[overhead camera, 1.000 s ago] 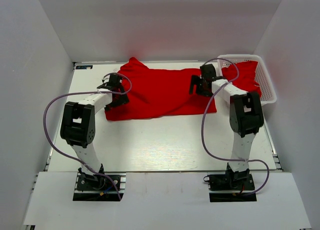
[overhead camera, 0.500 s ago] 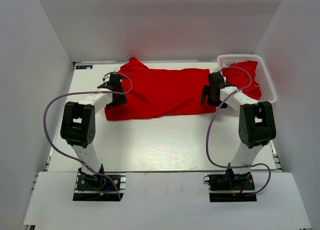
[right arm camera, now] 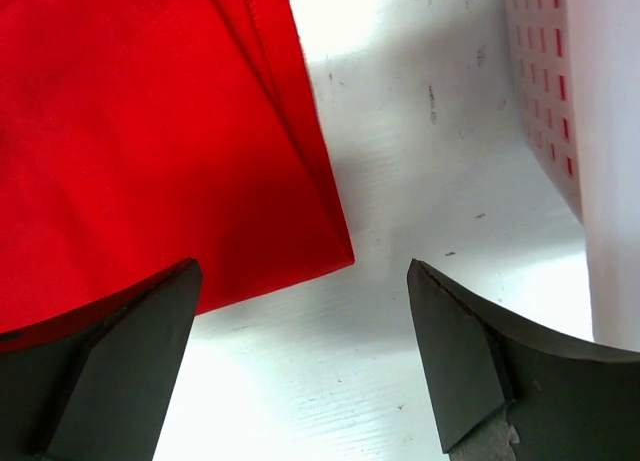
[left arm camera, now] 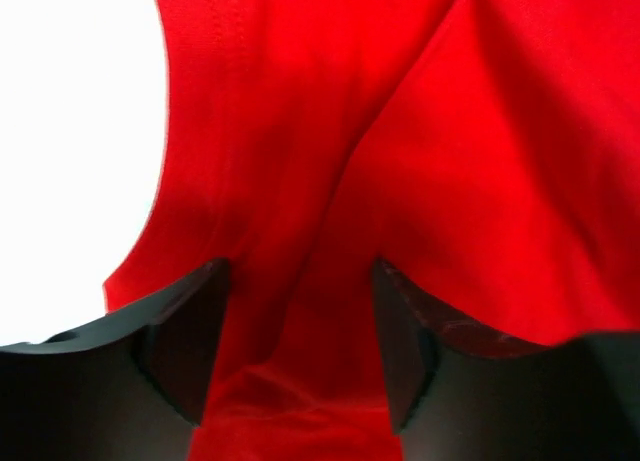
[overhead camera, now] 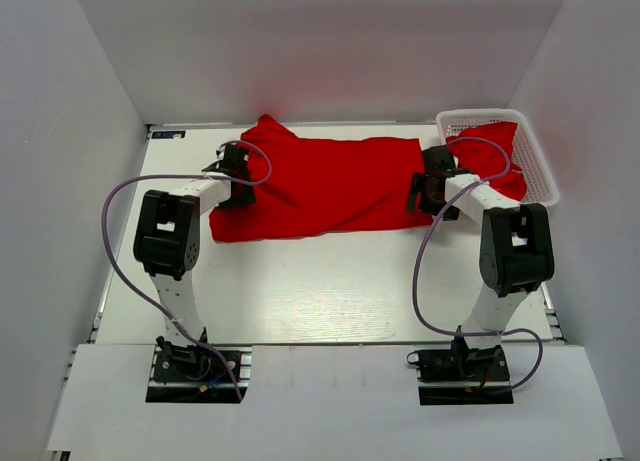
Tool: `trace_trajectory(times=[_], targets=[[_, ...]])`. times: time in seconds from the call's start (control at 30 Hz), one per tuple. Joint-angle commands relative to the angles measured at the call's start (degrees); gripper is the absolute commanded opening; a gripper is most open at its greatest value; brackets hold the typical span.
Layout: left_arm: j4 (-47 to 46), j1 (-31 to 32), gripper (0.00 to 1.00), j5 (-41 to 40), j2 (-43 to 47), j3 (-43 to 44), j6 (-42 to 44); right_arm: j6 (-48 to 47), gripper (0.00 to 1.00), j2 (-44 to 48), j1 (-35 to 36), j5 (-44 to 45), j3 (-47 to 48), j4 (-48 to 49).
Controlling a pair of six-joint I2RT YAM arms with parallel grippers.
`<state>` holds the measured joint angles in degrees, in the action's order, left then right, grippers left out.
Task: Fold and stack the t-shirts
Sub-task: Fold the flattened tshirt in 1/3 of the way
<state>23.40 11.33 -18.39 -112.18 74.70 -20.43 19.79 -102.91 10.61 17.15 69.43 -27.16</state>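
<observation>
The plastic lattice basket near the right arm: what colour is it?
White; the lattice basket shows best in the top external view.

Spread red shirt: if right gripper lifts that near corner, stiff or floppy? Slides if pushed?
Likely floppy: the shirt lies in soft creases, with a ridge of cloth between the left gripper's fingers. Lifted by the corner at the right gripper, the rest would probably sag and drag. Pushed, it would likely bunch, not slide whole.

red t-shirt (overhead camera: pixel 330 186) spread out; second t-shirt (overhead camera: pixel 500 159) apparently bunched
</observation>
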Motion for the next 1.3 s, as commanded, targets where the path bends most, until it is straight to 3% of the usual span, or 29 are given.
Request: trace_trajectory(times=[0.0,0.27,0.33,0.43,0.47,0.6,0.7,0.73,0.9,1.07,1.2,1.27], targets=[[-1.08,-0.35,0.68,-0.41,-0.49,3.43,1.70,0.86,0.89,-1.24,-2.09,0.00,-0.61,0.17],[-1.69,-0.35,0.36,-1.03,0.03,3.53,1.70,1.21,0.74,-2.90,-1.91,-6.33,-0.44,2.72],[-1.69,-0.35,0.30,-1.03,0.56,3.53,1.70,1.30,0.63,-3.34,-1.91,-6.51,-0.34,2.46],[-2.22,-0.35,0.11,-1.03,0.56,3.53,1.70,2.18,0.54,-3.96,-1.91,-5.64,-0.78,2.28],[-2.22,-0.35,0.00,-1.03,0.56,3.53,1.70,2.36,0.50,-3.87,-2.00,-5.02,-1.31,2.37],[-2.92,-0.35,0.00,-1.56,0.56,3.00,1.70,3.76,0.29,-3.70,-2.00,-2.56,-2.80,2.02],[-2.92,-0.35,0.00,-4.45,1.35,2.38,1.18,4.02,0.24,-3.78,-2.09,-1.42,-3.25,1.84],[-2.92,-0.35,0.00,-6.98,2.13,2.38,0.66,4.20,0.17,-3.79,-2.09,-1.07,-3.25,1.67],[-4.76,-0.35,0.00,-11.31,4.25,1.07,0.12,4.20,0.15,-3.79,-2.09,0.08,-3.16,1.23],[-4.77,-0.87,0.00,-9.56,3.20,2.21,0.12,4.03,0.15,-3.61,-2.09,0.52,-3.42,0.97],[-11.15,-0.87,0.00,0.25,3.98,-0.68,4.07,3.85,0.15,-4.13,-2.17,0.17,-3.07,0.53],[-12.93,-0.87,0.11,5.96,3.99,-1.39,6.78,3.85,0.15,-4.40,-2.09,0.08,-2.55,0.35]])
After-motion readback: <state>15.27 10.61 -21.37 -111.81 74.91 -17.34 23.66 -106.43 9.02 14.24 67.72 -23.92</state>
